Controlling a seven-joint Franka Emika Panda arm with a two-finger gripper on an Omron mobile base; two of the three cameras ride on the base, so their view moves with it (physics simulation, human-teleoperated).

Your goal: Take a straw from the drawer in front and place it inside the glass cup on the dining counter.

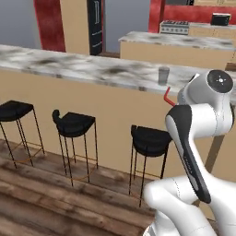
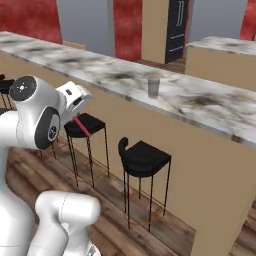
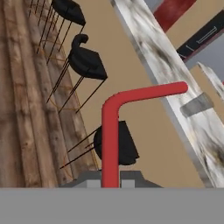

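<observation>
A thin red straw with a bent end stands up between my gripper tips, which are shut on its lower part. The straw sticks out below the white hand, over a stool. From the left base it is a short red piece beside my arm, just under the counter's edge. The glass cup stands upright on the marble dining counter, near its front edge. It is also the greyish glass cup and the glass cup. My gripper is lower than the counter top and short of the cup. The drawer is out of view.
Black bar stools line the counter's tan wood side above a plank floor. A shorter marble island stands behind the counter. My own arm blocks the right of the left base view.
</observation>
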